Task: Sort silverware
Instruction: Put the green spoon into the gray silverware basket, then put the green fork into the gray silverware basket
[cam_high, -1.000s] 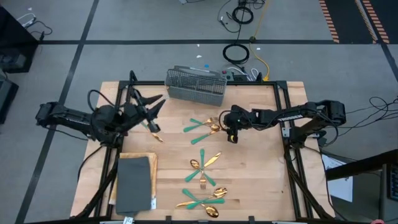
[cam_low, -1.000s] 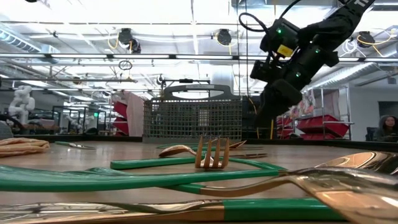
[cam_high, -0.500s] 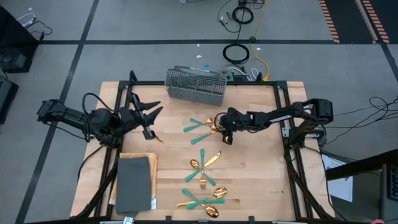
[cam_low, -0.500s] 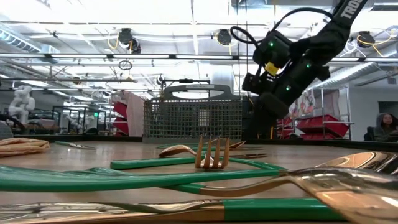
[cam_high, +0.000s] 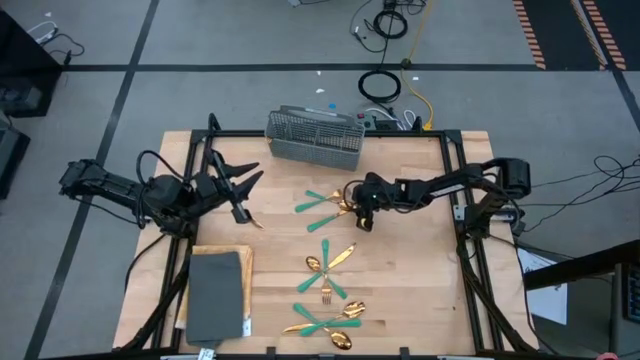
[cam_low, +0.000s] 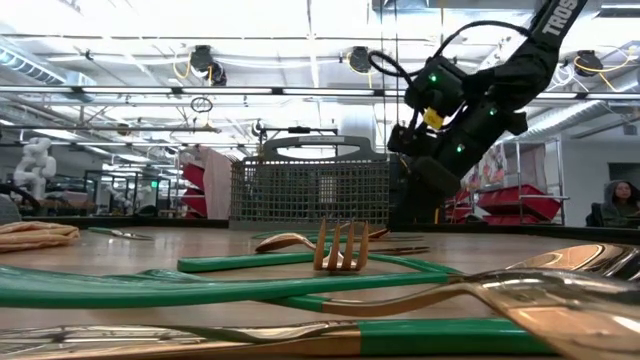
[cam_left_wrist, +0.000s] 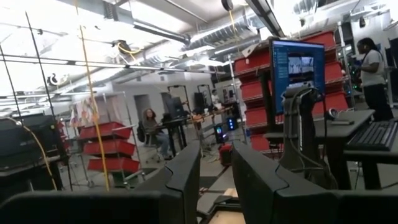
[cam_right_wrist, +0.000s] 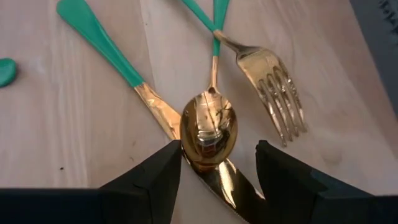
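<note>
The right gripper (cam_right_wrist: 217, 168) hangs low over a cluster of silverware near the table's (cam_high: 420, 290) middle, fingers apart on either side of a gold spoon (cam_right_wrist: 208, 127) that lies across a knife (cam_right_wrist: 124, 68), beside a fork (cam_right_wrist: 270, 84). More silverware (cam_high: 328, 290) lies toward the front edge. The left gripper (cam_high: 243, 180) waits raised near the left edge, fingers apart.

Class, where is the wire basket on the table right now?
In the high view, the basket sits at the table's far edge, centre, just beyond the nearest silverware.
</note>
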